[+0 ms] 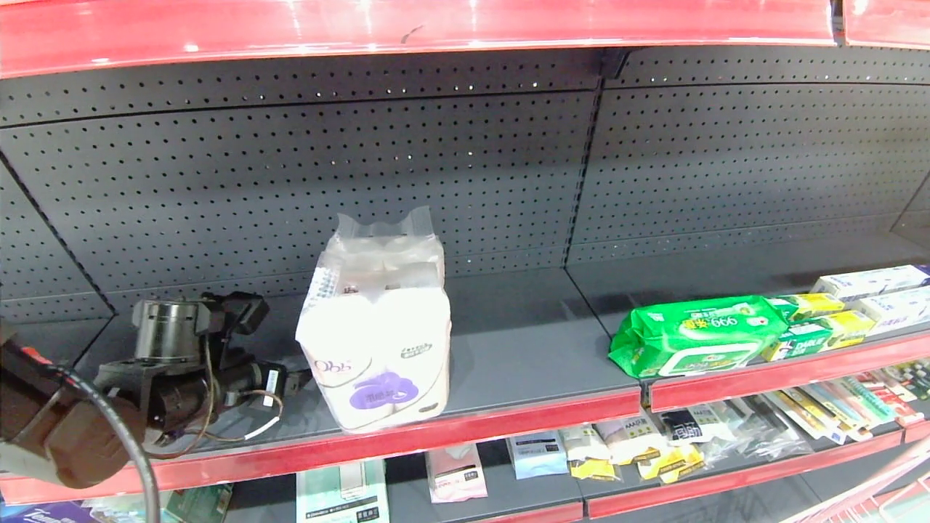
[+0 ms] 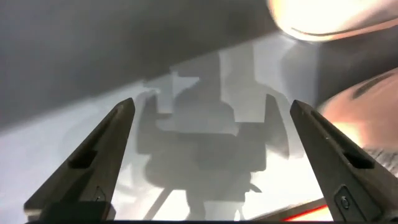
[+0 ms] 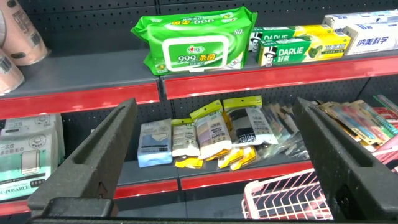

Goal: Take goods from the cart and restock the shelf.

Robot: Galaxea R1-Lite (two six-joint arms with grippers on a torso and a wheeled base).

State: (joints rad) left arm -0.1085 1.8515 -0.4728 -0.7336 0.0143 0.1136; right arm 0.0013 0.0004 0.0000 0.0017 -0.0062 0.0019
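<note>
Grey shelf (image 1: 523,341) holds an upright toilet paper pack (image 1: 378,341) near its red edge. A green wipes pack (image 1: 697,334) lies well to that pack's right. Left gripper (image 2: 212,106), spread and empty, sits just left of it; right gripper (image 3: 216,104), also spread and empty, hangs farther back.

The grey shelf (image 1: 523,349) with its red front lip carries a toilet-roll pack (image 1: 378,349) upright at frame centre. A green wipes pack (image 1: 697,334) and boxes (image 1: 821,319) lie at right.
</note>
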